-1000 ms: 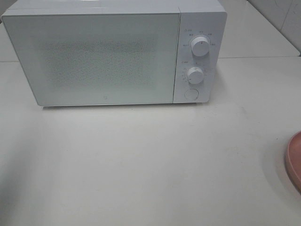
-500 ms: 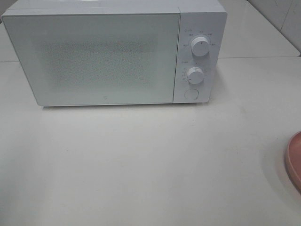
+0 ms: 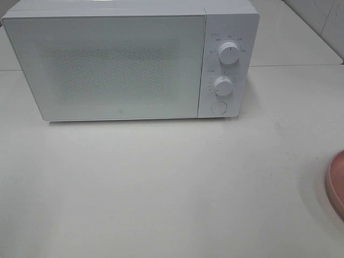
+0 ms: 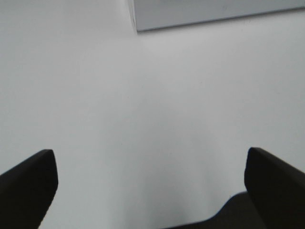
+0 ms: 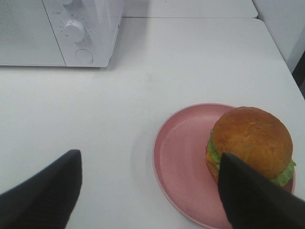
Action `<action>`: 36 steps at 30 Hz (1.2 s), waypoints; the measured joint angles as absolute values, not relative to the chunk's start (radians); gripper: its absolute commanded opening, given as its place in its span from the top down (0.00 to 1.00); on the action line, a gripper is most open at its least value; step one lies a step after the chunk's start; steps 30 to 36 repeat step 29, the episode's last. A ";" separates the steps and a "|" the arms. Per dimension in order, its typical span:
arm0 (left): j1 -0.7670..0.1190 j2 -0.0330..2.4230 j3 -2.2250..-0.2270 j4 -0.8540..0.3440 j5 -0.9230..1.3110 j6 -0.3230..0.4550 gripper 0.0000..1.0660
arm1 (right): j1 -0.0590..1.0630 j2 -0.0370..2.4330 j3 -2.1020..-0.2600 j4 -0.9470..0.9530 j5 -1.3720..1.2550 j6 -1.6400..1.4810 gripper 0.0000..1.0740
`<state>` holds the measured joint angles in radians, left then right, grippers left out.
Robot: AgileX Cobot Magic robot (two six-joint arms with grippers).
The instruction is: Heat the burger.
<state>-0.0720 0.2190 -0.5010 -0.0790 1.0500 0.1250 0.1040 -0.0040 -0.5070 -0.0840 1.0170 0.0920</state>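
The burger (image 5: 251, 140), with a golden-brown bun, green lettuce and yellow cheese, sits on a round pink plate (image 5: 183, 157) in the right wrist view. Only the plate's edge (image 3: 336, 183) shows at the right border of the exterior high view; the burger is out of that view. The white microwave (image 3: 123, 59) stands at the back with its door shut. My right gripper (image 5: 150, 191) is open above the table, its fingers on either side of the plate's left rim. My left gripper (image 4: 150, 181) is open and empty over bare table, near the microwave's corner (image 4: 138, 21). Neither arm shows in the exterior high view.
The microwave has two white dials (image 3: 228, 54) and a round button (image 3: 217, 107) on its right panel; they also show in the right wrist view (image 5: 75, 31). The white table (image 3: 161, 183) stretches in front of it. A wall edge (image 5: 298, 43) lies at the table's far right.
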 measured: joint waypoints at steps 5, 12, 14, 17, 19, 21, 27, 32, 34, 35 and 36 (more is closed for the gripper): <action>-0.034 0.068 -0.501 -0.090 1.046 0.122 0.06 | 0.104 -0.004 -0.507 -0.084 1.017 0.092 0.30; 0.036 -0.006 -0.501 -0.094 1.045 0.122 0.06 | 0.104 -0.004 -0.507 -0.084 1.017 0.092 0.30; 0.036 -0.006 -0.501 -0.094 1.045 0.122 0.06 | 0.104 -0.004 -0.507 -0.084 1.017 0.092 0.30; 0.036 -0.006 -0.501 -0.096 1.045 0.122 0.06 | 0.104 -0.004 -0.507 -0.084 1.017 0.092 0.30; 0.036 -0.006 -0.501 -0.096 1.045 0.122 0.06 | 0.104 -0.004 -0.507 -0.084 1.017 0.092 0.30; 0.036 -0.006 -0.501 -0.096 1.045 0.122 0.06 | 0.104 -0.004 -0.507 -0.084 1.017 0.092 0.30; 0.036 -0.006 -0.501 -0.096 1.045 0.122 0.06 | 0.104 -0.004 -0.507 -0.084 1.017 0.092 0.30; 0.036 -0.006 -0.501 -0.096 1.045 0.122 0.06 | 0.104 -0.004 -0.507 -0.084 1.017 0.092 0.30; 0.036 -0.006 -0.501 -0.096 1.045 0.122 0.06 | 0.104 -0.004 -0.507 -0.084 1.017 0.092 0.30; 0.036 -0.006 -0.501 -0.096 1.045 0.122 0.06 | 0.104 -0.004 -0.507 -0.084 1.017 0.092 0.30; 0.036 -0.006 -0.501 -0.096 1.045 0.122 0.06 | 0.104 -0.004 -0.507 -0.084 1.017 0.092 0.30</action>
